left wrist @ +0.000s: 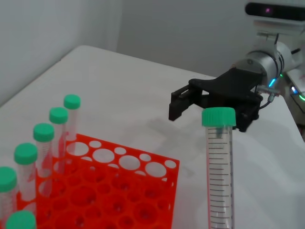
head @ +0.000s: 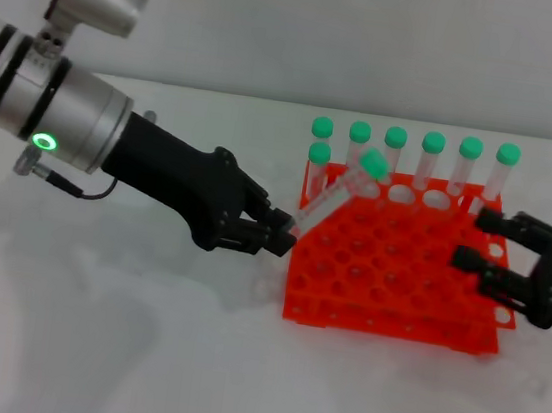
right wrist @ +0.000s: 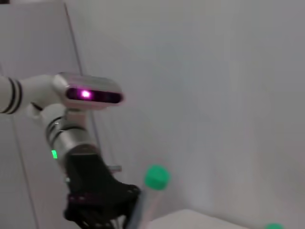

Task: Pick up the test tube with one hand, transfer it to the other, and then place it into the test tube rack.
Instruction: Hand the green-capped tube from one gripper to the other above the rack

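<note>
My left gripper [head: 277, 235], on the thick silver arm with the green ring, is shut on the lower end of the test tube [head: 333, 195]. The tube tilts up to the right, its green cap over the back left corner of the orange test tube rack [head: 388, 281]. My right gripper [head: 473, 239] is open and empty at the rack's right side, apart from the tube. In the left wrist view the held tube [left wrist: 218, 167] stands in front, with the open right gripper [left wrist: 188, 102] beyond it and the rack [left wrist: 119, 191] below. The right wrist view shows the left gripper [right wrist: 102, 210] holding the tube [right wrist: 147, 200].
Several green-capped tubes [head: 431, 160] stand upright in the rack's back row, also seen in the left wrist view [left wrist: 44, 143]. The rack sits on a white table [head: 137, 351], with a pale wall behind.
</note>
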`<action>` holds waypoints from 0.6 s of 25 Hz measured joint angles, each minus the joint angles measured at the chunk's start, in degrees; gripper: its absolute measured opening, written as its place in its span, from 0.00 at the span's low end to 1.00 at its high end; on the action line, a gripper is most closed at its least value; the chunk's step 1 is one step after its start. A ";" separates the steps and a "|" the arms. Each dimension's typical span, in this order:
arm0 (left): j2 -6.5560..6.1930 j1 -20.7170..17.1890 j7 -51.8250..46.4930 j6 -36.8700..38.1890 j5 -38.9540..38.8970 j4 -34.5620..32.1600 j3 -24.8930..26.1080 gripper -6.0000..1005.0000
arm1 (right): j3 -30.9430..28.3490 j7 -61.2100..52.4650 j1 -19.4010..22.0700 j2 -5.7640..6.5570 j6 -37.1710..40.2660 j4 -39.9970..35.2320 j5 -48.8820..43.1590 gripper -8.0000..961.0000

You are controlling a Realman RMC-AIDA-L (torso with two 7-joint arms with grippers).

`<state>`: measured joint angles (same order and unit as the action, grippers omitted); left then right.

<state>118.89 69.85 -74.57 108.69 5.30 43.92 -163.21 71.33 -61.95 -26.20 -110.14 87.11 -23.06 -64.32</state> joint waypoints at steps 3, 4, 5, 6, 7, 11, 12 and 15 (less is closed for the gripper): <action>0.11 1.45 -0.49 -1.92 2.32 -1.31 0.00 0.19 | 0.13 -0.55 -0.49 -1.09 0.03 0.01 -0.44 0.68; 0.13 1.82 -0.60 -2.59 2.78 -2.11 0.00 0.19 | 0.27 -0.68 -0.56 -1.54 -0.04 0.01 -0.49 0.68; 0.13 2.01 -0.70 -3.36 3.18 -3.02 0.00 0.19 | 0.38 -0.83 -0.64 -1.83 -0.11 0.01 -0.51 0.68; 0.09 2.25 -0.78 -4.32 3.61 -4.05 0.00 0.19 | 0.48 -1.00 -0.75 -2.07 -0.16 0.01 -0.55 0.68; 0.08 2.42 -0.91 -5.44 4.16 -5.10 0.00 0.19 | 0.59 -1.36 -0.97 -2.40 -0.17 0.09 -0.56 0.68; 0.14 3.07 -1.45 -7.65 5.70 -7.06 0.00 0.19 | 0.62 -1.98 -1.26 -3.33 -0.17 0.15 -0.59 0.68; 0.16 3.23 -1.50 -7.96 6.03 -7.47 0.00 0.19 | 0.62 -2.08 -1.29 -3.60 -0.23 0.13 -0.60 0.68; 0.19 3.53 -1.60 -8.60 6.79 -8.38 0.00 0.19 | 0.61 -2.34 -1.44 -3.78 -0.35 0.12 -0.61 0.68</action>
<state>119.08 73.38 -76.17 100.09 12.09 35.54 -163.21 71.94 -64.29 -27.64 -113.93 86.76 -22.94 -64.93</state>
